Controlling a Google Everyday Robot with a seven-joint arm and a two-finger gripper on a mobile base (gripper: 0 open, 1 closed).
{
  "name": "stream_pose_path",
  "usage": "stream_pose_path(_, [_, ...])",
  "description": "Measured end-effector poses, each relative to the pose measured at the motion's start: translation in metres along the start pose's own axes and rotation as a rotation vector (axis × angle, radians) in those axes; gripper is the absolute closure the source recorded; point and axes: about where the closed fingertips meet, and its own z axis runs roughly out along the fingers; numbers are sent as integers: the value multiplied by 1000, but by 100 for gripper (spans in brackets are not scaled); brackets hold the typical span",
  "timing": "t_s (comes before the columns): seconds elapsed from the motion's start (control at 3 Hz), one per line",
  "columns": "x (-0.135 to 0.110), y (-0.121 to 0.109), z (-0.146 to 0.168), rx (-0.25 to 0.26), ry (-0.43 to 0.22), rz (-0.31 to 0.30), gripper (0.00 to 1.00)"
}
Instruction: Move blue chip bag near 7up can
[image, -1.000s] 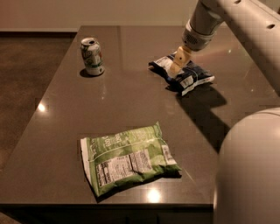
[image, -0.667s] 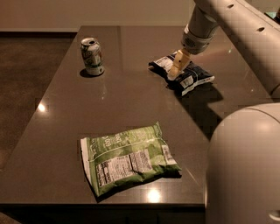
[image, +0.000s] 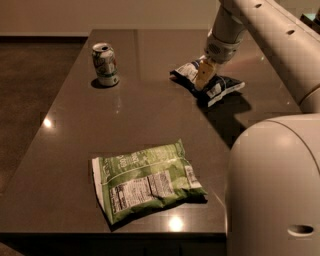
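Note:
The blue chip bag (image: 220, 85) is a small crinkled navy bag with white patches, lying on the dark table (image: 150, 120) at the far right. My gripper (image: 204, 76) points down onto the bag's middle, its yellowish fingers touching the bag. The 7up can (image: 104, 64), green and white with a silver top, stands upright at the far left of the table, well to the left of the bag.
A larger light green chip bag (image: 145, 181) lies flat near the table's front edge. My arm (image: 270, 35) reaches in from the upper right, and my white body (image: 275, 190) fills the lower right corner. Brown floor lies left of the table.
The gripper has stayed on the blue chip bag, with hardly any shift. The bag, the can and the green bag have not moved.

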Motion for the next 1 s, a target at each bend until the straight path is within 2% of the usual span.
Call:
stream_pose_path(0.33, [-15,15,-13,-7,-21,-40,72])
stream_pose_path(0.67, [-48,46,-35,-15,-69,-147,95])
stream_pose_path(1.0, [-82,83,-49,-38,-110,-264,100])
